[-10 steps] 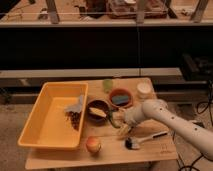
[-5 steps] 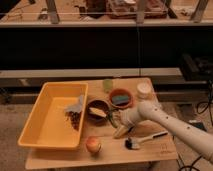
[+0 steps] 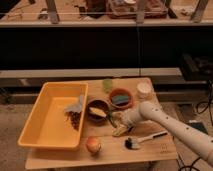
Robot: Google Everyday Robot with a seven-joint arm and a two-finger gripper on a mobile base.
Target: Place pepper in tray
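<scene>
One long, thin, dark-green chili pepper (image 3: 112, 119) lies on the wooden counter (image 3: 155, 152), to the right of the deep, bright-yellow plastic tray (image 3: 44, 127) and just past the small round brown bowl (image 3: 96, 112) that stands beside the tray. The white arm's pincer (image 3: 120, 131) hangs close by the pepper, also right of the tray; I cannot tell whether it grips anything. A good carry would probably rise clear of the bowl and the tray's flared rim before release. Dark shelving runs behind the tray.
</scene>
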